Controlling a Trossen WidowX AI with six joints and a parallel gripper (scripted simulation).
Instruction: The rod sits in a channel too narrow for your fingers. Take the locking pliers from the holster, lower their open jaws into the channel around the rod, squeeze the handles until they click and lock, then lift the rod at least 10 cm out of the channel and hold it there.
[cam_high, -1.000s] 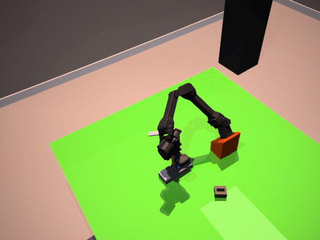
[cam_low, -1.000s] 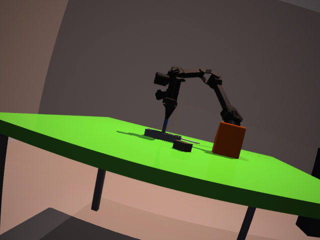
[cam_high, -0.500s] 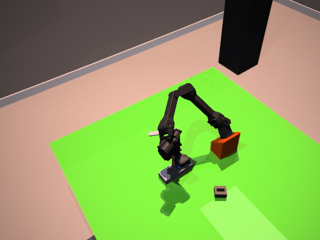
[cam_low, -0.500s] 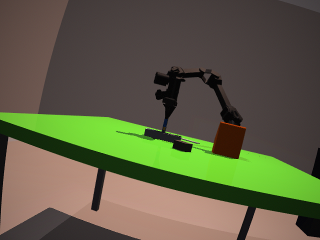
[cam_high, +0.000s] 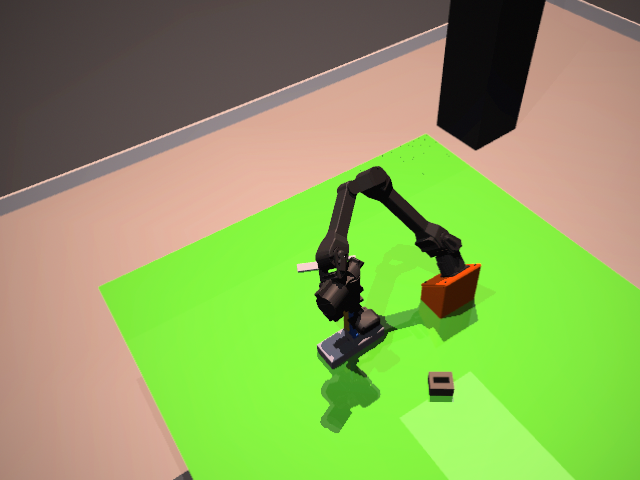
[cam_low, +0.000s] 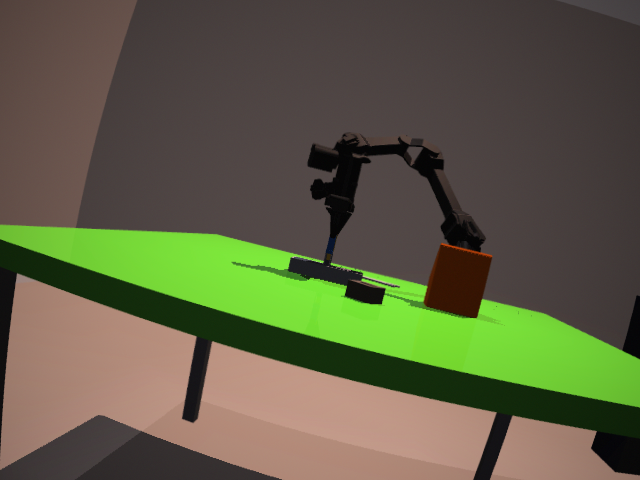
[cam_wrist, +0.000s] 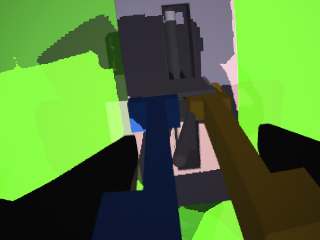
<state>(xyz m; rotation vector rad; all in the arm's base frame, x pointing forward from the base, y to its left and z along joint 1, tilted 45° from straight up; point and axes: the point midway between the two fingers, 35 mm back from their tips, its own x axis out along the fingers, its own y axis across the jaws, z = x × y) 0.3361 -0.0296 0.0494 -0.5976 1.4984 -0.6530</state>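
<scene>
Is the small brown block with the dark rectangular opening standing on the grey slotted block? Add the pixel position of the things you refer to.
No, the small brown block (cam_high: 440, 389) (cam_low: 364, 292) sits directly on the green table top (cam_high: 232, 289) (cam_low: 248, 304), apart from the grey slotted block (cam_high: 332, 351) (cam_low: 305, 266) (cam_wrist: 215, 30).

Bent into a high arch, with the upper arm (cam_high: 408, 209) (cam_low: 445, 195) slanting up from the base end to a raised elbow (cam_high: 373, 179) (cam_low: 426, 157). From there, reaching across along the forearm (cam_high: 342, 217) (cam_low: 383, 146), nearly level in the exterior view. Turned down steeply at the wrist (cam_high: 331, 252) (cam_low: 351, 140), with the hand (cam_high: 350, 317) (cam_low: 332, 237) (cam_wrist: 198, 140) low over the surface, tilted slightly. Partly closed, with blue and tan fingers close together.
</scene>
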